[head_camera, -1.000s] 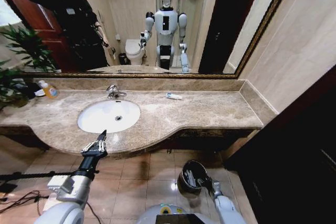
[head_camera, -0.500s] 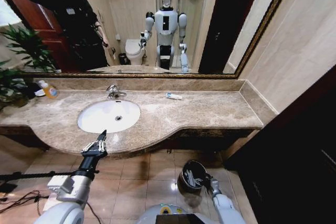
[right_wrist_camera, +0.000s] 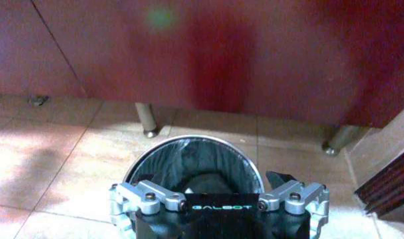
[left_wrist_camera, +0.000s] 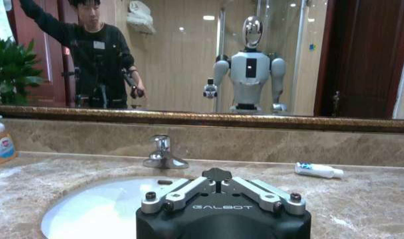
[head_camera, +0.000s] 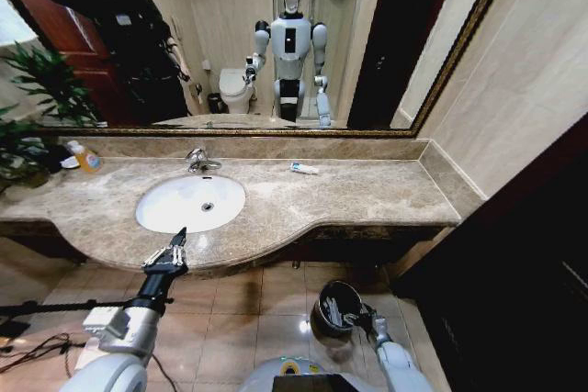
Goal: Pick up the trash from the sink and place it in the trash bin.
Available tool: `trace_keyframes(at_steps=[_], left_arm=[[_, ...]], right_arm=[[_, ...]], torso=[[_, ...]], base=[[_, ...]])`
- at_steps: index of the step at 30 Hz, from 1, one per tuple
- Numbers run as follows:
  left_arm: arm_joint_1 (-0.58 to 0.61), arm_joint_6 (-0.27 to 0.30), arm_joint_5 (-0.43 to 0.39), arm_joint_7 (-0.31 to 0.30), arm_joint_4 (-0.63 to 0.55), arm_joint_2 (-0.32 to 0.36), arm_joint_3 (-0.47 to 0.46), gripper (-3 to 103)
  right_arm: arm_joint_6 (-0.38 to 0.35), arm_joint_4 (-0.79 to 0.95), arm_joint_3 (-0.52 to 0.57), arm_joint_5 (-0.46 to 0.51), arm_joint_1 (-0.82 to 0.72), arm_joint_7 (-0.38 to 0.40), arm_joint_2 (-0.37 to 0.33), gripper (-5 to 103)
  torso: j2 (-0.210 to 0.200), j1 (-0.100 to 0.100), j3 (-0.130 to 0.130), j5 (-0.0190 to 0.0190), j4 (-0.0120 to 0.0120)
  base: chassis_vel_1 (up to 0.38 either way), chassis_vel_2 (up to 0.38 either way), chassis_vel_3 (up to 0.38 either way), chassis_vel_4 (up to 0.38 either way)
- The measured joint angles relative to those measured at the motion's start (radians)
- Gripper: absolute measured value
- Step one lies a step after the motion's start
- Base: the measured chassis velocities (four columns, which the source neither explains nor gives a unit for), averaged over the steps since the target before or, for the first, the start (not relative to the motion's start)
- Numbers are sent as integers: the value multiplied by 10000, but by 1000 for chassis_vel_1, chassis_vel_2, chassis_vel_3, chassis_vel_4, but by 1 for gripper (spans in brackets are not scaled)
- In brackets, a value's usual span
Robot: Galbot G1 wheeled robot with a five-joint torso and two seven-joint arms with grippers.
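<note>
Low centre-right of the head view, my right tool (right_wrist_camera: 218, 204) hangs spread over the trash bin (right_wrist_camera: 192, 162); my left tool (head_camera: 169, 252), fingers closed, waits before the sink (head_camera: 161, 218); trash light, pinch mid-length.

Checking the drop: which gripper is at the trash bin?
The right gripper, low over the trash bin on the floor; the left gripper sits at the counter edge.

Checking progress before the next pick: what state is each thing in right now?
Sink: tap off, no litter visible inside.
Tube: lying on the counter, right of the tap.
Soap bottle: upright on the counter.
Trash bin: upright, uncovered, bag-lined.
Right hand: open, over the bin.
Left hand: at the counter's front edge, by the sink.
</note>
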Motion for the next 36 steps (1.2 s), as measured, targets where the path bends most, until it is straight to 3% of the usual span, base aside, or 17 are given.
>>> trace_keyframes(at_steps=[11, 14, 19, 22, 29, 36], left_arm=[[0, 0, 0, 0, 0, 0, 0, 0], [0, 0, 0, 0, 0, 0, 0, 0], [0, 0, 0, 0, 0, 0, 0, 0], [0, 0, 0, 0, 0, 0, 0, 0], [0, 0, 0, 1, 0, 0, 0, 0], [0, 0, 0, 0, 0, 0, 0, 0]], right_arm=[[-887, 4138, -174, 2752, -1597, -150, -1036, 100], [-1179, 6105, 219, 3740, -2174, -152, -1489, 100], [-1647, 7709, 605, 4564, -2548, -63, -1795, 100], [-2297, 9284, 957, 5244, -2737, 3, -2004, 100], [-3304, 10936, 871, 5546, -1941, 29, -2412, 100], [-3910, 10563, 129, 5588, -561, -423, -2966, 100]], torso=[[1, 0, 0, 1, 0], [1, 0, 0, -1, 0], [1, 0, 0, 0, 1], [1, 0, 0, -4, -1], [1, 0, 0, -2, 1], [1, 0, 0, 0, 0]], base=[[0, 0, 0, 0], [0, 0, 0, 0], [0, 0, 0, 0], [0, 0, 0, 0], [0, 0, 0, 0], [0, 0, 0, 0]])
